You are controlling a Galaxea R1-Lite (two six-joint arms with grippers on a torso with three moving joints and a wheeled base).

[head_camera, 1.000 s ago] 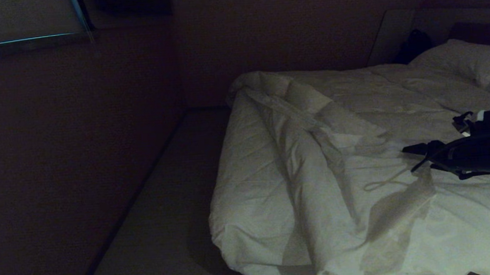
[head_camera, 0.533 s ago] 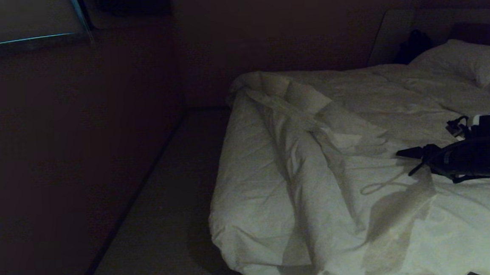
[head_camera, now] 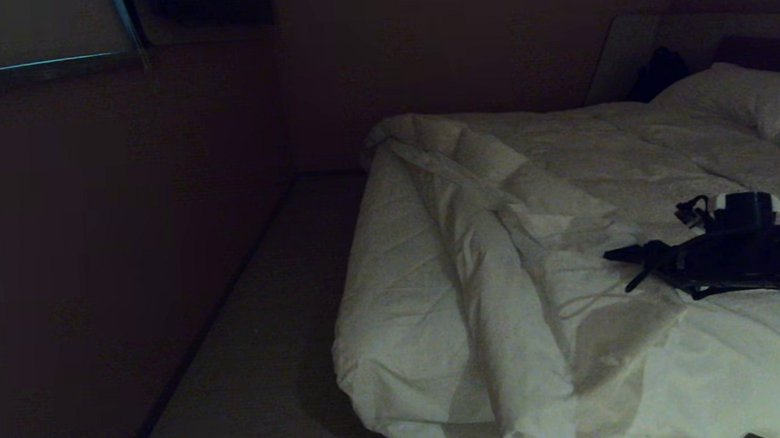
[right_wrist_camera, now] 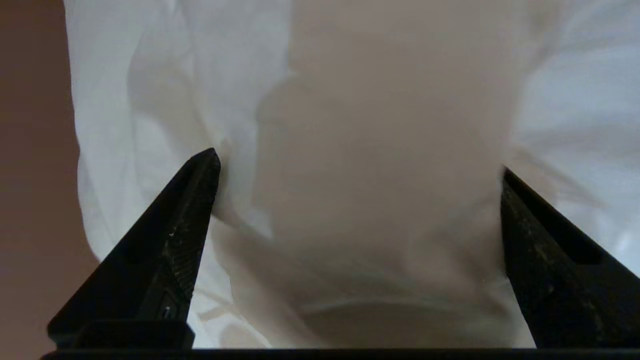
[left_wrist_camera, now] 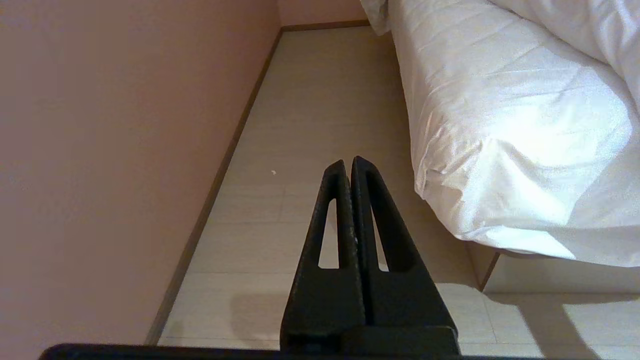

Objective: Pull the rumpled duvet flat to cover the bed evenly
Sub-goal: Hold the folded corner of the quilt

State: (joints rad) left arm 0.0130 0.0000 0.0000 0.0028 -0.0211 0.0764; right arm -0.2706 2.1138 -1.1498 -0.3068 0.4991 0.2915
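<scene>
Right gripper (head_camera: 626, 264) is out over the bed (left_wrist_camera: 545, 277), reaching in from the right side of the head view, jaws spread wide and empty, nothing pinched. In the right wrist view the two black fingers (right_wrist_camera: 170, 240) stand far apart with only white cloth showing in the gap between them; whether the tips touch the cloth can't be told. The duvet (head_camera: 475, 275) lies rumpled under and ahead of those jaws: a long bunched ridge runs down the bed just beyond the fingertips, heaped toward the bed's left edge, and the gripper's shadow falls on the cloth right below it. Flatter wrinkled cloth spreads behind the gripper toward the pillow (head_camera: 748, 99), which sits well behind the jaws at the head end, against the dark headboard (head_camera: 766, 50). A thin loop of shadow (head_camera: 588, 304) lies on the duvet just below the fingertips. Left gripper (left_wrist_camera: 348, 170) is parked low beside the bed, jaws clenched tight together on nothing, pointing along the pale floor (left_wrist_camera: 310, 125) between the wall (left_wrist_camera: 125, 125) and the bed's corner. Duvet edge (left_wrist_camera: 500, 150) hangs over that corner, off to one side of the closed jaws, not touching them.
</scene>
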